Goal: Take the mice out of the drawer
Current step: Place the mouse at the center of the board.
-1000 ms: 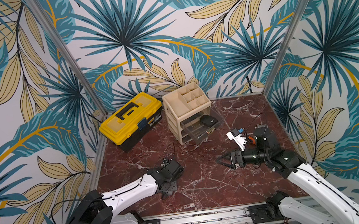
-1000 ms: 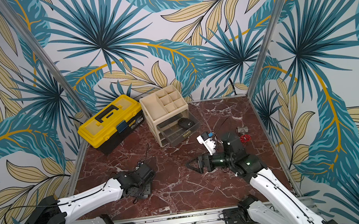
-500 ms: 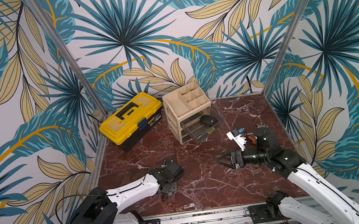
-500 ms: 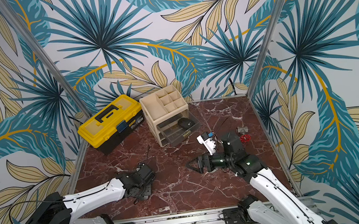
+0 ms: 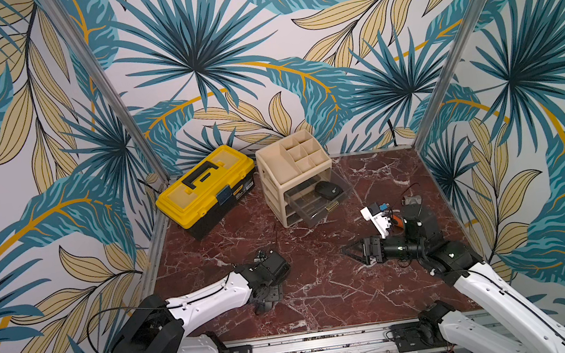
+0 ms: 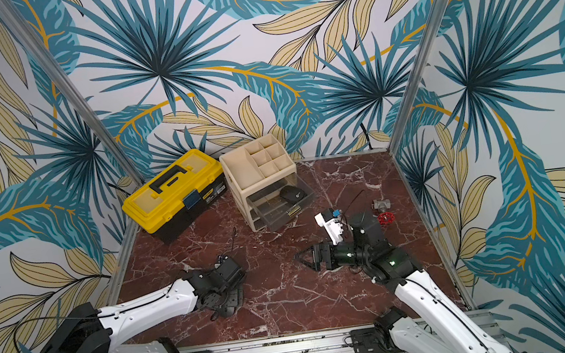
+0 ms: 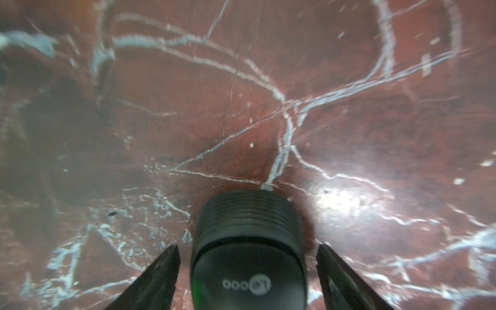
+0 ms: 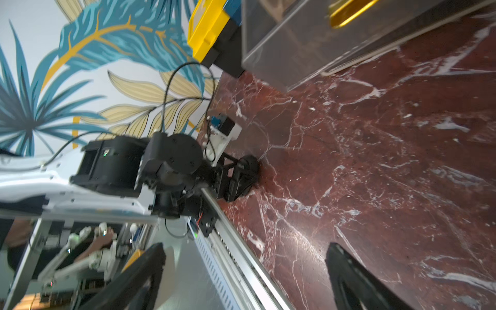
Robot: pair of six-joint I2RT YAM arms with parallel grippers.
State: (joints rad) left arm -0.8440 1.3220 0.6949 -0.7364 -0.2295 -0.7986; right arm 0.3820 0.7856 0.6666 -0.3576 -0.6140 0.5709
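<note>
Well in front of the organizer [image 5: 273, 175], toward its toolbox side, a mouse [image 7: 249, 268] is being straddled on the table [image 5: 329, 290] by the left gripper [image 7: 248, 248]. The fingers [image 7: 161, 276] are being held spread, with a strip of table showing between each one and the mouse, so nothing is being pinched. White lettering is being shown on the mouse's back in the left wrist view. Also in front of the organizer, but nearer to it and to the other side, the right gripper [image 5: 352, 250] is being held over the table, pointing sideways toward the left arm. Its fingers [image 8: 349, 276] are being held wide apart, with nothing held between them. At the organizer itself, a clear drawer [image 5: 304, 200] is being left pulled out, and a second mouse [image 5: 327, 190] is being seen lying inside it in both top views. A yellow toolbox [image 5: 206, 187] is being seen just beside the organizer.
</note>
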